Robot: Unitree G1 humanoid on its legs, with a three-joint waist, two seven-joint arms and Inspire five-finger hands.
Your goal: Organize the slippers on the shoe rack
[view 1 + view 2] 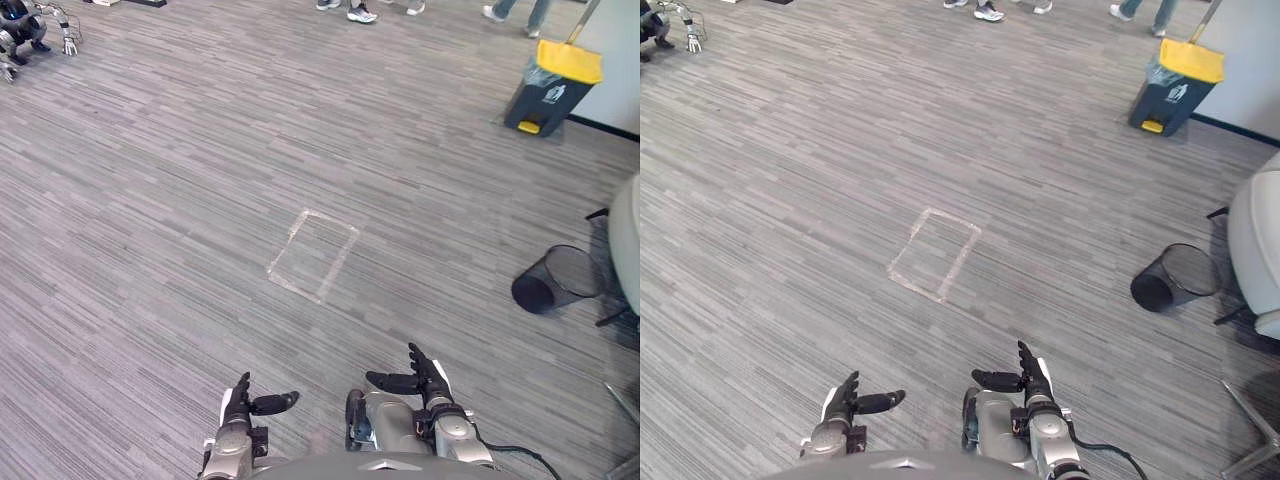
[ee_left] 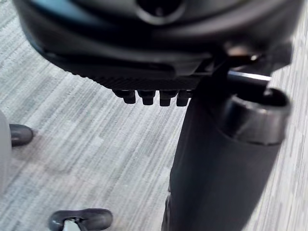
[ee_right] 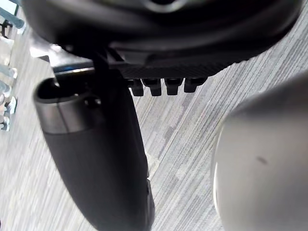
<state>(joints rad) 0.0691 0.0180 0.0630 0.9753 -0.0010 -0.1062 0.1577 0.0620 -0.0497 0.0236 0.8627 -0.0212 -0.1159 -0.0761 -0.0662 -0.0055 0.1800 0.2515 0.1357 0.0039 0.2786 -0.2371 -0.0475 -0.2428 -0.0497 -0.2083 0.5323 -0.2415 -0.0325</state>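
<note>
As left hand hovers flat, right hand does too.

No lettering or number can be read — the one sign is a small white pictogram label on the dark side of the yellow-lidded bin, too small to make out.

I get bright, even light across the floor, probably from overhead fixtures; shadows are soft and short, like the faint one beside the yellow-lidded bin.
</note>
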